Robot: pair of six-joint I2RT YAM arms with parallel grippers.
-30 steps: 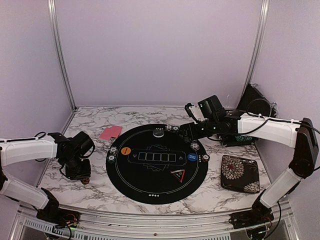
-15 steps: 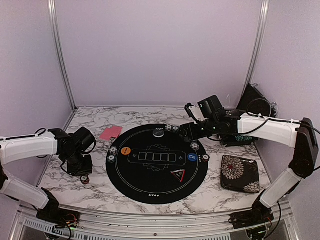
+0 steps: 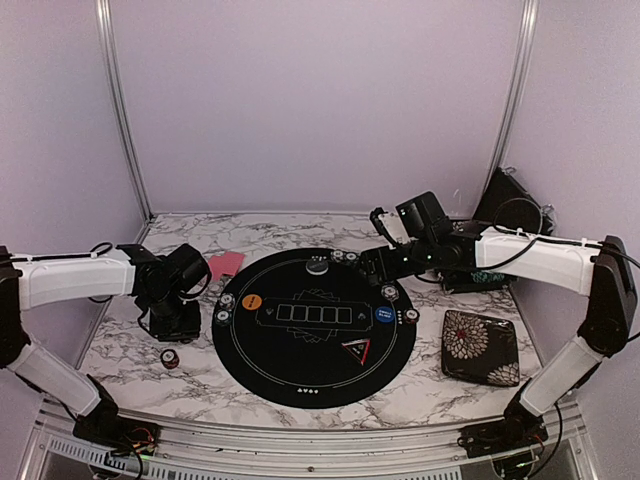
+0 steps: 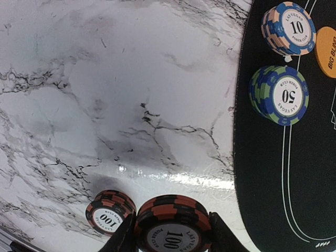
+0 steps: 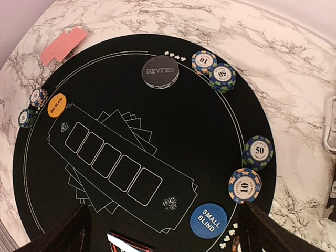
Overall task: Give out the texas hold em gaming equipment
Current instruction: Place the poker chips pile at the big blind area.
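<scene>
Left gripper (image 4: 172, 239) is clamped on a black-and-orange 100 stack (image 4: 170, 207) above the marble, just off the mat's (image 3: 318, 372) 9 o'clock edge. A second 100 stack (image 4: 109, 215) sits on the table beside it. Neither is on the mat yet, and the pink cards (image 3: 221, 265) lie undealt at 10 o'clock.

On the mat, the 10 stack (image 4: 289, 29), 50 stack (image 4: 281, 94) and orange button (image 3: 251, 300) are set at 9 o'clock. The dealer button (image 5: 160, 71) is at 12, with chip pairs at 1 and 3 and the blue button (image 5: 208, 220) placed. The right gripper (image 3: 372, 262) hovers at 1 o'clock, jaws wide apart and empty.

I'd call it past halfway.
</scene>
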